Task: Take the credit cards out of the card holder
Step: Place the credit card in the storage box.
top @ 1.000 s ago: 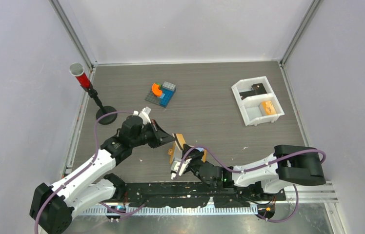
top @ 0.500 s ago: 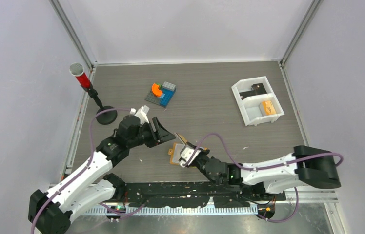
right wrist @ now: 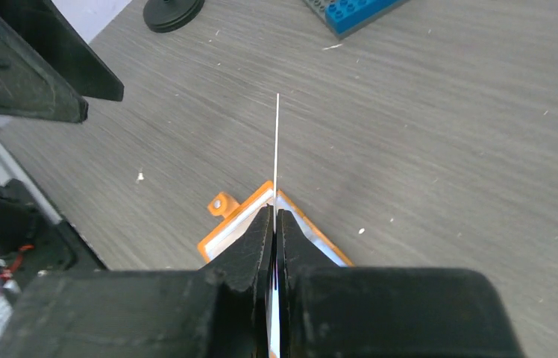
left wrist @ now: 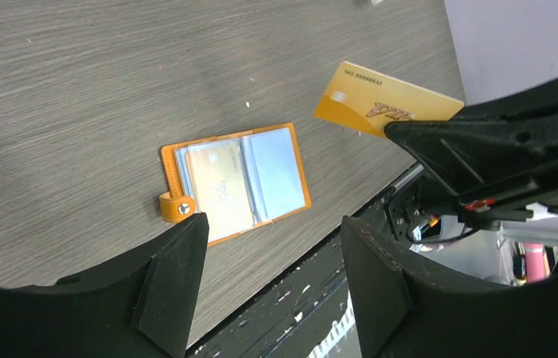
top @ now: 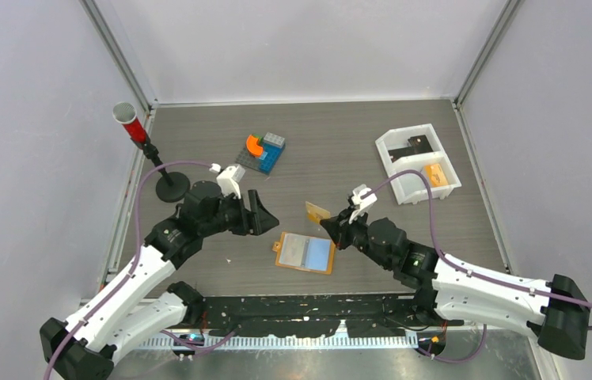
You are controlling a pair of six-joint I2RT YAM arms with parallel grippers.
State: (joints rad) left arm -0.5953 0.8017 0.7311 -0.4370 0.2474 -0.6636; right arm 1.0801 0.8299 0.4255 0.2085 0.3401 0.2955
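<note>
1 gold credit card [top: 317, 211] is out of the card holder [top: 305, 252], in the air just beyond the holder's far right corner. We note the right gripper [top: 332, 227] clamped on 1 end of it. In the right wrist view the fingers are pressed together with the card edge-on between them.

The holder lies open and flat on the table [top: 356, 150] near the front edge, between the 2 arms, with its tab toward the left arm. In the left wrist view we see a 2nd pale gold card [left wrist: 220, 190] in the sleeve beside the tab; the other sleeve reads pale blue.

Left gripper [top: 263, 214] hovers just left of the holder, fingers spread, nothing between them.

Further back:
- toy bricks [top: 263, 152]
- a red cylinder [top: 128, 123] on a black stand
- a white 2-compartment tray [top: 392, 176], with a dark item in the far compartment and an orange block [top: 435, 174] in the near one
</note>
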